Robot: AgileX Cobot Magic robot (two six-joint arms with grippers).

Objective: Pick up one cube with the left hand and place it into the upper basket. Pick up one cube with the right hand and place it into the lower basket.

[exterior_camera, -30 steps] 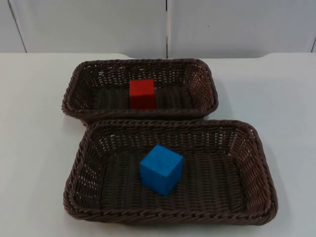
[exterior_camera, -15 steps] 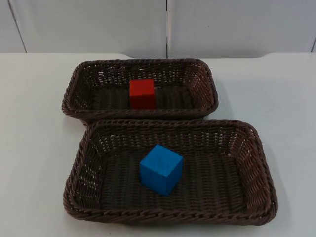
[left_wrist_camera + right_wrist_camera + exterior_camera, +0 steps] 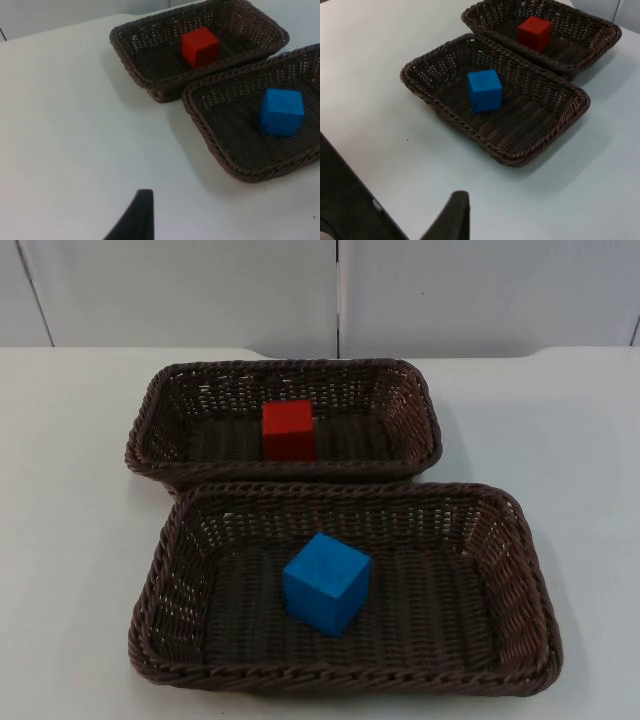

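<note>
Top view: the red wooden cube [image 3: 289, 429] is seated in the upper brown wicker basket [image 3: 150, 435], the blue wooden cube [image 3: 326, 582] in the lower brown wicker basket [image 3: 165, 580], so both placements are judged done. The left gripper [image 3: 140, 220] and right gripper [image 3: 455, 220] are parked back over the white table top [image 3: 70, 510], well apart from the baskets; how their fingers stand cannot be told.

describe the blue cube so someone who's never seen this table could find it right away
On the white table two brown baskets sit one behind the other. The blue cube lies in the near basket; the far basket holds a red cube.

red cube [image 3: 289, 430], blue cube [image 3: 326, 582], brown woven baskets [image 3: 160, 455], white table [image 3: 70, 490]
</note>
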